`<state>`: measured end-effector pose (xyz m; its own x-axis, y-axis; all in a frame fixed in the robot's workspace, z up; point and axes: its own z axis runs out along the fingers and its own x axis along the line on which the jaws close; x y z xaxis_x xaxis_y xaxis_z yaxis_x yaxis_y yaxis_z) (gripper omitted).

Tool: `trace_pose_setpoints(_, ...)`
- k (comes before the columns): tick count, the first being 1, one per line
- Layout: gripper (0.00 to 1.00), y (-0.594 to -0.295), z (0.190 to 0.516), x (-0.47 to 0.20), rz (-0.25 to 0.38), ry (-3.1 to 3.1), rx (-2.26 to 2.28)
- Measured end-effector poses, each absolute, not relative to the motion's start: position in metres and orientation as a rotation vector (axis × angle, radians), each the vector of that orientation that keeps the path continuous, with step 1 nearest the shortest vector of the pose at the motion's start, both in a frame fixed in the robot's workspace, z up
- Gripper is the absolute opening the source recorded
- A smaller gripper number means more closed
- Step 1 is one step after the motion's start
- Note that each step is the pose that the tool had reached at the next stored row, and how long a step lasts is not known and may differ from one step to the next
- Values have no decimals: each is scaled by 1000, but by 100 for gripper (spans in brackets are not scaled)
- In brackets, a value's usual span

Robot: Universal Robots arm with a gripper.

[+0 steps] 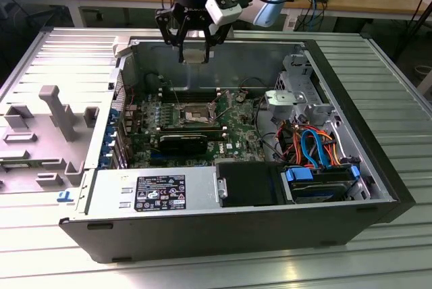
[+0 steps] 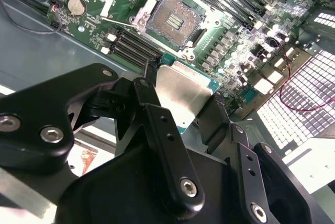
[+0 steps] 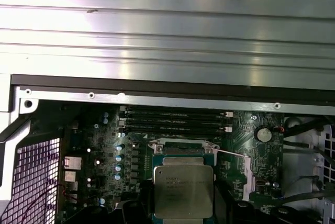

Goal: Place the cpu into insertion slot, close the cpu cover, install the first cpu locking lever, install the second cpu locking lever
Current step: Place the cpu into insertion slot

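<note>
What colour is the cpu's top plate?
The cpu top is dull silver-grey, with a green edge around it; clearest in the first wrist view.

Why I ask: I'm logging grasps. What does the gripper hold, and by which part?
The cpu, pinched at two opposite edges between the fingers.

Your tool [image 1: 194,50], clamped on the cpu [image 3: 183,191], hangs in open air above the motherboard, and nothing touches it. Below the tool the insertion slot [image 1: 196,111] lies uncovered, with free room straight above it. Low memory slots [image 1: 191,127] flank that slot. Past them, farther from the tool, a black block [image 1: 182,143] stands up. To the tool's side, at the exterior view's right, the drive cage [image 1: 297,93] and tangled cables [image 1: 307,144] crowd the bay.
</note>
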<state>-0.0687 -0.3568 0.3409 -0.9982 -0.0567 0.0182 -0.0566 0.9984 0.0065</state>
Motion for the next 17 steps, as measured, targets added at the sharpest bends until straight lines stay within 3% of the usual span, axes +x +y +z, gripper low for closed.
trace_pose_setpoints(17,55,-357,338,-75,-9,-3122,88)
